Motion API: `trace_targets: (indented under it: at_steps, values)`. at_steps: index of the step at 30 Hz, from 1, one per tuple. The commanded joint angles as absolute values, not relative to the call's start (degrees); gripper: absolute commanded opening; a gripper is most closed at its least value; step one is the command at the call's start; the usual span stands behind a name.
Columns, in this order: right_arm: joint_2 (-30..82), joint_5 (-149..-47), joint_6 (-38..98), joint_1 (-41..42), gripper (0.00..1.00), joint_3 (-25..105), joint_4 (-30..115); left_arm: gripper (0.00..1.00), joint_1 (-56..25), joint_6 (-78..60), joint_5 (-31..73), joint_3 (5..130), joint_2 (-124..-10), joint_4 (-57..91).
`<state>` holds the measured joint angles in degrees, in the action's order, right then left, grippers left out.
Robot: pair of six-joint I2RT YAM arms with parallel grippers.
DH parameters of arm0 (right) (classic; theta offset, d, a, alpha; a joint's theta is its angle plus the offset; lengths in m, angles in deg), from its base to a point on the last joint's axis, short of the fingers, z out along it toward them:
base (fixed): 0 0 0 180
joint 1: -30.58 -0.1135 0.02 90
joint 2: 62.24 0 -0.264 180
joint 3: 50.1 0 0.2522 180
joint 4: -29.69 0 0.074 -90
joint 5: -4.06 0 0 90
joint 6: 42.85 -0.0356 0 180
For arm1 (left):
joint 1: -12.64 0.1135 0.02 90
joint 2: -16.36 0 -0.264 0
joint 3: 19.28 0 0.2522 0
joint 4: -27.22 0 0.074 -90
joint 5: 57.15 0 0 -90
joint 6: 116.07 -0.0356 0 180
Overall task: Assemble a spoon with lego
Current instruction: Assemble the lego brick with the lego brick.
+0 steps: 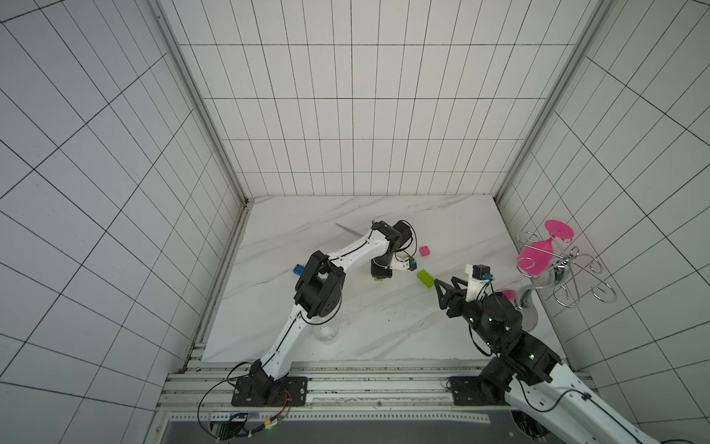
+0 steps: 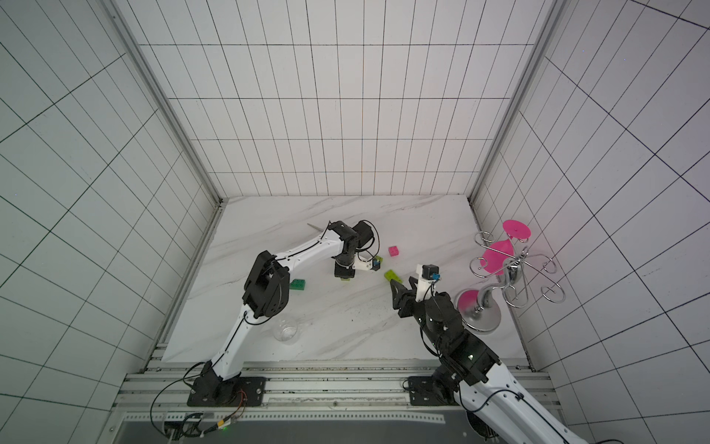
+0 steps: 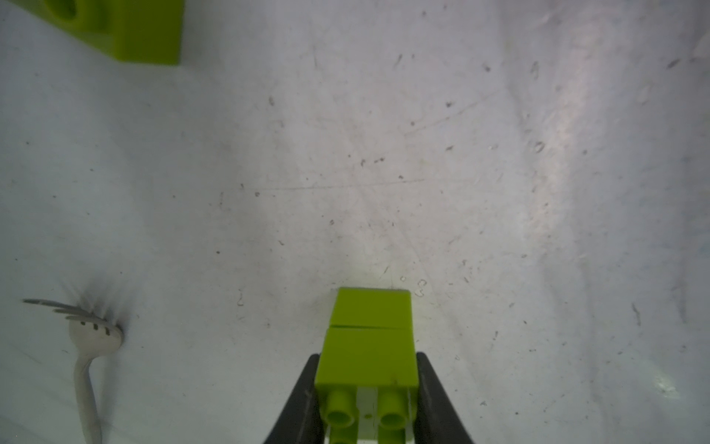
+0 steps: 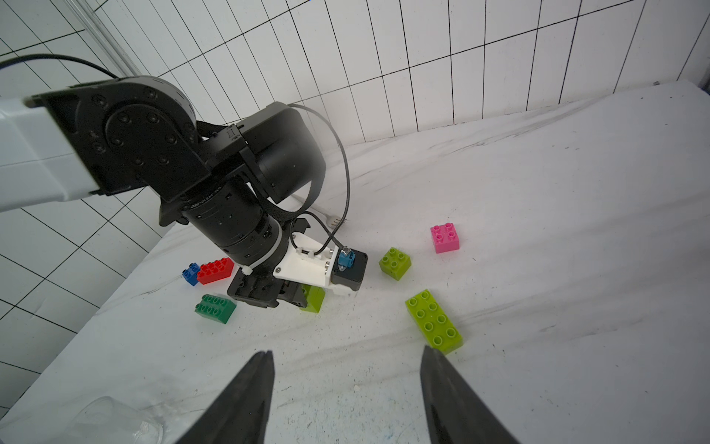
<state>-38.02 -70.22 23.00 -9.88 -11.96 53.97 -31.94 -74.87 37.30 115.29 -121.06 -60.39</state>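
At mid-table, left gripper (image 3: pixel 367 357) clamps lime stack (image 3: pixel 370 326) lengthwise, studs toward wrist; right gripper (image 4: pixel 346 350) gapes empty

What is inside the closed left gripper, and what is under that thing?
A lime green brick stack, one seam across it, is clamped between the left gripper's black fingers. Its far end points at the table. The spot under it is covered, so contact cannot be judged.
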Motion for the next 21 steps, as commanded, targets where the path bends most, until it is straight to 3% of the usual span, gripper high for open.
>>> trace_targets:
  at_steps: [1, 4, 7, 16, 17, 19, 21]
  values:
    - [-38.1, -69.6, 23.4, -9.6, 0.64, -12.7, 53.2, 0.16, -32.5, -72.1, 32.8, 110.1, -128.2, -61.1]
    - [-38.3, -69.5, 23.4, -9.6, 0.64, -12.7, 53.3, 0.19, -32.5, -71.4, 32.8, 109.2, -125.1, -59.3]
    - [-38.5, -69.4, 23.4, -9.6, 0.64, -12.6, 53.6, 0.35, -32.3, -71.1, 33.0, 109.3, -122.6, -57.9]
    - [-39.7, -68.8, 23.7, -9.6, 0.64, -12.4, 54.4, 0.54, -31.4, -69.2, 32.8, 112.3, -118.0, -54.9]
    - [-39.7, -68.8, 23.8, -9.6, 0.64, -12.4, 54.4, 0.59, -31.5, -68.9, 32.0, 112.5, -117.3, -55.0]
    - [-39.3, -68.4, 23.9, -9.6, 0.64, -12.4, 54.3, 0.98, -31.7, -68.4, 31.1, 111.9, -115.2, -54.7]
    - [-38.5, -67.9, 24.2, -9.7, 0.64, -12.4, 54.2, 0.98, -31.8, -68.1, 30.2, 110.1, -112.4, -54.2]
